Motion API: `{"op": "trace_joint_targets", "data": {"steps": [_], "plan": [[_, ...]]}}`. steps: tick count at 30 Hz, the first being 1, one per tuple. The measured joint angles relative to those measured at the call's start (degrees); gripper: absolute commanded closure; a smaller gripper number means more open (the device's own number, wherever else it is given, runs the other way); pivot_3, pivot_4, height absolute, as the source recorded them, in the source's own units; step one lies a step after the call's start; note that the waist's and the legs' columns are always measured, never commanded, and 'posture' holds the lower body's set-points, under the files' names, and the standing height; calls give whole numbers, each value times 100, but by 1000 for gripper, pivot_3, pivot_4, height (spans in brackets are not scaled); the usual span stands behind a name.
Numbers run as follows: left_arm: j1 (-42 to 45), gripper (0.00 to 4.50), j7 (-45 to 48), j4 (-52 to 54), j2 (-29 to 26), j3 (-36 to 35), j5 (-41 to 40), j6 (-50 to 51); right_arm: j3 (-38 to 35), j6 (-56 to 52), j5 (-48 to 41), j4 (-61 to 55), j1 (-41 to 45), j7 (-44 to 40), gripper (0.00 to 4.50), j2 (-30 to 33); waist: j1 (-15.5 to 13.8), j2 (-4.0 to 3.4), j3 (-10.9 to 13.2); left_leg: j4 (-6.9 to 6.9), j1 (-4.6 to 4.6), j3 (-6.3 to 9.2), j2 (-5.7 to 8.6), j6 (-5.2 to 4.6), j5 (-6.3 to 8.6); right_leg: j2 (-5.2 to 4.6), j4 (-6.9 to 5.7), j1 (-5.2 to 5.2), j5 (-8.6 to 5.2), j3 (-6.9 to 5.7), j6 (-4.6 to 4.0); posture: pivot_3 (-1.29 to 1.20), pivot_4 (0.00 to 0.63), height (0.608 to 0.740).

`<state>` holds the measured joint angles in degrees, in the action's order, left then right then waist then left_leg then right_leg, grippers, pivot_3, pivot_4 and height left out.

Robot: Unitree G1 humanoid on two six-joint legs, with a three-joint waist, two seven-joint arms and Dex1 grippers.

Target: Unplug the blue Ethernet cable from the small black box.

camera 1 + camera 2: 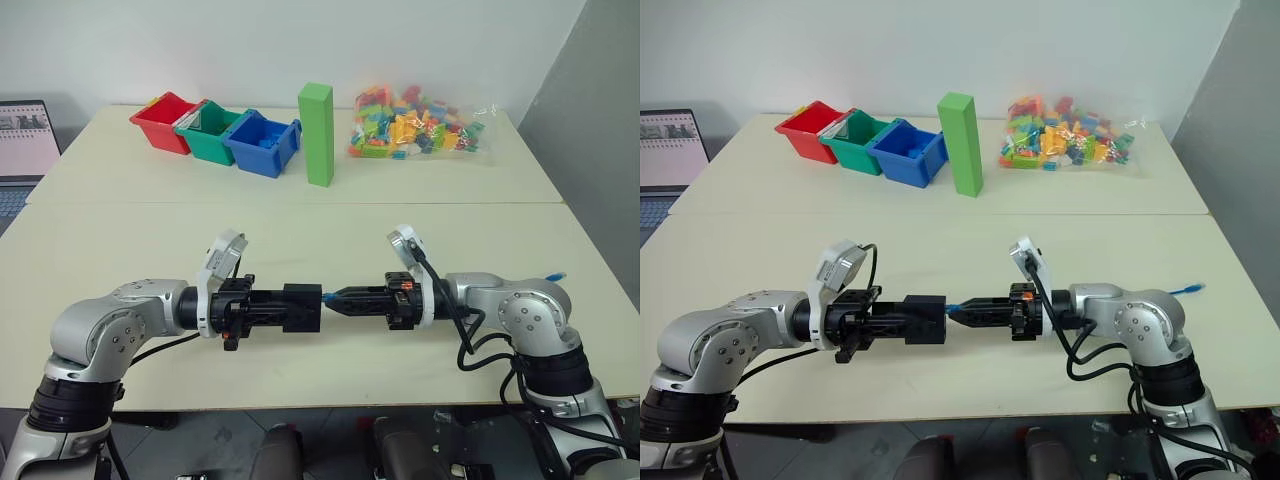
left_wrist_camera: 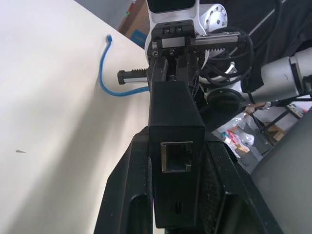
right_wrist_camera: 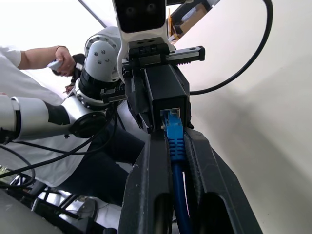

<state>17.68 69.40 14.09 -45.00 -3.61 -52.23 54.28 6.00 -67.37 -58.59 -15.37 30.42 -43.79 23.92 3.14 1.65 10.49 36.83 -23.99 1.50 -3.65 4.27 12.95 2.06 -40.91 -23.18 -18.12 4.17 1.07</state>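
Observation:
My left gripper (image 1: 284, 308) is shut on the small black box (image 1: 304, 306) and holds it level above the table's front edge. Facing it from the right, my right gripper (image 1: 336, 299) is shut on the plug of the blue Ethernet cable (image 3: 174, 134). In the right wrist view the plug's tip sits in the box's port, between my two fingers (image 3: 146, 185). The cable's free end (image 1: 557, 276) lies on the table by my right arm. In the left wrist view a second, empty port (image 2: 176, 157) shows on the box.
At the back of the table (image 1: 300, 235) stand a red bin (image 1: 160, 122), a green bin (image 1: 207, 132) and a blue bin (image 1: 262, 144). An upright green block (image 1: 317, 133) and a bag of coloured bricks (image 1: 415, 122) stand beside them. A laptop (image 1: 25, 140) is at the far left. A person (image 3: 29, 56) shows in the right wrist view.

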Motion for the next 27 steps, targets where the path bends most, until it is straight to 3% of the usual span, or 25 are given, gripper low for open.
{"op": "trace_joint_targets", "data": {"steps": [14,15,16,21,27], "plan": [[-113,3702,23,49,-47,53,-39,-106,40,57,-55,-218,-128,1,4462,103,1,0,0,0,0,0,0,0,0,0,1,0,0,0,0,0,150,740],[-113,3702,21,55,-54,53,-44,-105,40,57,-55,-246,-128,19,3760,107,0,0,0,0,0,0,0,0,0,0,1,0,0,0,0,0,150,740],[-112,3702,15,66,-59,52,-45,-106,37,55,-56,-257,-129,30,3704,109,0,0,0,0,0,0,0,0,0,0,1,0,0,0,0,0,150,740],[-146,3702,-34,-117,-229,-18,49,-90,-239,59,-115,-387,-177,93,2464,204,0,-1,1,-2,0,0,-1,0,0,0,2,-1,-1,0,0,0,150,740],[-147,3702,-27,-117,-229,-18,50,-90,-236,100,-100,-488,-286,184,2462,117,-1,-1,1,-3,-1,0,0,0,0,0,3,-1,-1,0,0,0,150,740]]}}
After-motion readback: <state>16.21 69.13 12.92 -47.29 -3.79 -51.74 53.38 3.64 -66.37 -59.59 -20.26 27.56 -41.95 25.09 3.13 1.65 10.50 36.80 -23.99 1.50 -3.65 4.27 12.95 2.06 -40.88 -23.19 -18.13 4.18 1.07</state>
